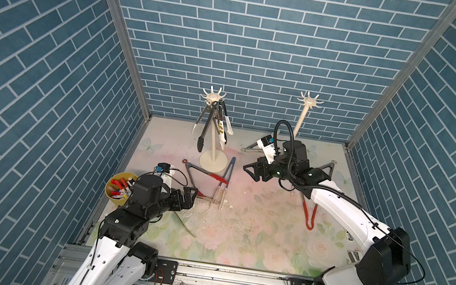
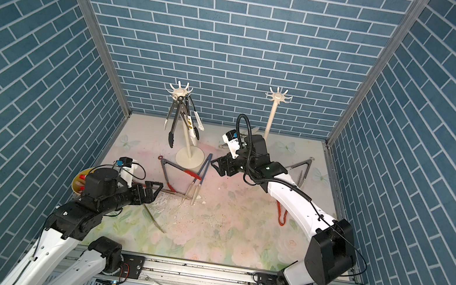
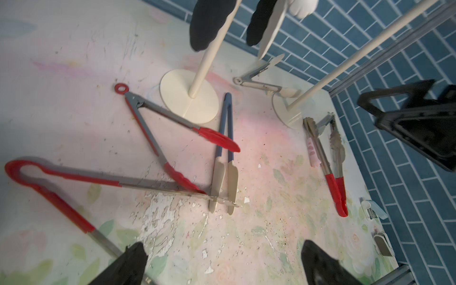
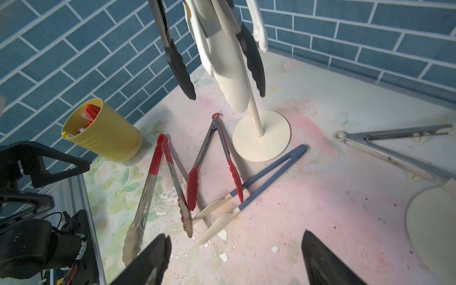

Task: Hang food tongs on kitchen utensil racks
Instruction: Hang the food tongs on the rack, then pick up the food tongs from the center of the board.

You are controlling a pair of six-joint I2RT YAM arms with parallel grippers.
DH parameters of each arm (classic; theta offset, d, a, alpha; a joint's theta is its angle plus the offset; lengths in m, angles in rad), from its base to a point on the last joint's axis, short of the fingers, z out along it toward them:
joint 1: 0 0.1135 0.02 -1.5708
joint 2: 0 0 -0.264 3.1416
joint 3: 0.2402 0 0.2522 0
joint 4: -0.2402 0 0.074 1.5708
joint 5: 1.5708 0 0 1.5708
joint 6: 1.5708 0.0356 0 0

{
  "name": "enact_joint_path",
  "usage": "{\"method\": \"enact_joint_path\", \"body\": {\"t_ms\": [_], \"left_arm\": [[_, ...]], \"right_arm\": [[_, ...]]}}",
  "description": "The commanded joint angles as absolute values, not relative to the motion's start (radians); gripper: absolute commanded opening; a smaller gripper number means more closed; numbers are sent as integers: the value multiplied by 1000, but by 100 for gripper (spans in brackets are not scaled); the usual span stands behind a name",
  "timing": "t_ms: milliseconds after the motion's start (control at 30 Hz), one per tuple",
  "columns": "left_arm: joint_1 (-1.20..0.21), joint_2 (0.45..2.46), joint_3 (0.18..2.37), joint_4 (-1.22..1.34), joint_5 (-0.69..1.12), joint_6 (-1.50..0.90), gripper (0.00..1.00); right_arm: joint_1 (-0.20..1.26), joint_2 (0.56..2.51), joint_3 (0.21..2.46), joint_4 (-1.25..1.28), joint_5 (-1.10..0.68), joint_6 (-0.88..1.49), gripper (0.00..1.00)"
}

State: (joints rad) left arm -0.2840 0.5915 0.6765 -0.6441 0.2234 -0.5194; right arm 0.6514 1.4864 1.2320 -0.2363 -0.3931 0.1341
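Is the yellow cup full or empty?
Not empty: the yellow cup stands upright, with red and white bits showing inside near its rim.

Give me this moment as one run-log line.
left end effector: open | right end effector: open | hung tongs: on rack | loose tongs: on table

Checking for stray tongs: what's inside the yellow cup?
The yellow cup holds small red and white items, perhaps markers; nothing long sticks out. Its bottom is hidden beneath them.
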Motion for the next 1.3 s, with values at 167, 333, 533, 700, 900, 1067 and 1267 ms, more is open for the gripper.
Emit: {"method": "enact_joint_path", "body": {"t_ms": [167,333,533,700,900,1067,1267], "left_arm": [[-287,686,642,-727,84,-671,99],[-280,713,596,-726,5,-723,98],[-235,744,548,-700,-6,-750,98],[-181,788,520,-670,4,-726,97],[-136,863,506,-626,25,-705,93],[-123,916,501,-611,11,-693,88],[-115,976,479,-559,2,-680,80]], "right_arm": [[681,1327,1122,-238,-355,159,84],[690,1265,1074,-262,-342,156,84],[694,1212,1020,-281,-333,156,84],[693,1178,996,-309,-324,158,84],[693,1148,979,-323,-320,164,83],[693,1131,971,-335,-315,161,83],[694,1118,962,-338,-314,160,83]]}}
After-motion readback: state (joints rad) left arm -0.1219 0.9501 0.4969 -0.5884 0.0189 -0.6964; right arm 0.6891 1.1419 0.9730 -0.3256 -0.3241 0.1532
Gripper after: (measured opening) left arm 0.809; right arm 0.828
